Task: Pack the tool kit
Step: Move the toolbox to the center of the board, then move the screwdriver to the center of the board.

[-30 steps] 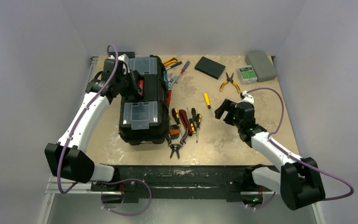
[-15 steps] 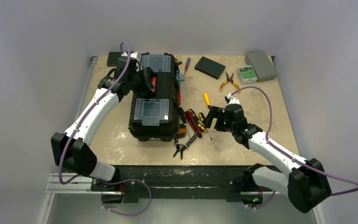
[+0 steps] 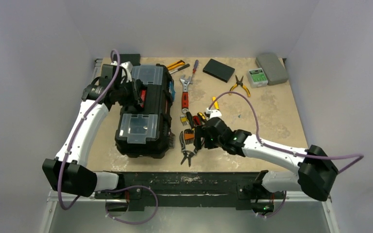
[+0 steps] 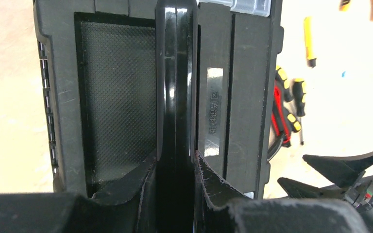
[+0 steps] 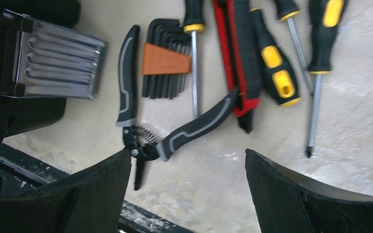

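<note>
Closed toolbox [image 3: 143,114] on bench [image 3: 272,121]; left end effector [image 4: 175,162] clamped on handle [image 4: 175,73], tug could shove toolbox onto loose tools. Right end effector [image 5: 187,179] fingers apart above pliers [image 5: 199,124] right of toolbox; wide grab may snag hex keys [image 5: 165,59] too

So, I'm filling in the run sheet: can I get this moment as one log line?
left gripper: shut on toolbox handle | right gripper: open, over pliers | hand tools: loose on table beside toolbox
</note>
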### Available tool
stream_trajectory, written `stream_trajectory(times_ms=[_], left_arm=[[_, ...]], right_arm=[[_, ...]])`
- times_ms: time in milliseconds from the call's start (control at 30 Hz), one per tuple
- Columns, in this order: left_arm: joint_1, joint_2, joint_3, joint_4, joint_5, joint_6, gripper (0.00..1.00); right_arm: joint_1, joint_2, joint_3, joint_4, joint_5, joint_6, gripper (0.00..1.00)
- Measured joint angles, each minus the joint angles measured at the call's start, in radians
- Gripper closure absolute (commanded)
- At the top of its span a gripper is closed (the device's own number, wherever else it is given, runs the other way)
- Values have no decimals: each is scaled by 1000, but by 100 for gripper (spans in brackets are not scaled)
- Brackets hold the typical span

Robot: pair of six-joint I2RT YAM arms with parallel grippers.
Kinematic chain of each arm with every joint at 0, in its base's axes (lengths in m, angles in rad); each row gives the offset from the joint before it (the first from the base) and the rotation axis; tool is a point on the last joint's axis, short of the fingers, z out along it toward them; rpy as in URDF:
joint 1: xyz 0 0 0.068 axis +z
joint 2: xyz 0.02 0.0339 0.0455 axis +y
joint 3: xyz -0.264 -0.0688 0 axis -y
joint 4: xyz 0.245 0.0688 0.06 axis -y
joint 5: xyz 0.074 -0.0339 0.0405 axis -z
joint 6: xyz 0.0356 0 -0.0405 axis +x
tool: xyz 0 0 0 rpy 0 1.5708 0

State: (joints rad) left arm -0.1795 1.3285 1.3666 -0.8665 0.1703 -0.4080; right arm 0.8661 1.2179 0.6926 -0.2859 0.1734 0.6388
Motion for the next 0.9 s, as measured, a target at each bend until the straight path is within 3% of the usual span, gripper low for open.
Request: stream_trajectory(times_ms=[167,433,733,900], left_arm=[[18,-42,-8,-69,-29,34,100],[20,-65,-38,-42,-23,44,100],[23,-71,-42,-58,20,80,100],[22,-76,-43,-69,48,109,100]], right_arm=[[134,123,79,-60,138,158,23],[163,230,83,-119,264,365,24],[168,378,158,-103,304,423,29],[148,433,210,-115,333,414,40]])
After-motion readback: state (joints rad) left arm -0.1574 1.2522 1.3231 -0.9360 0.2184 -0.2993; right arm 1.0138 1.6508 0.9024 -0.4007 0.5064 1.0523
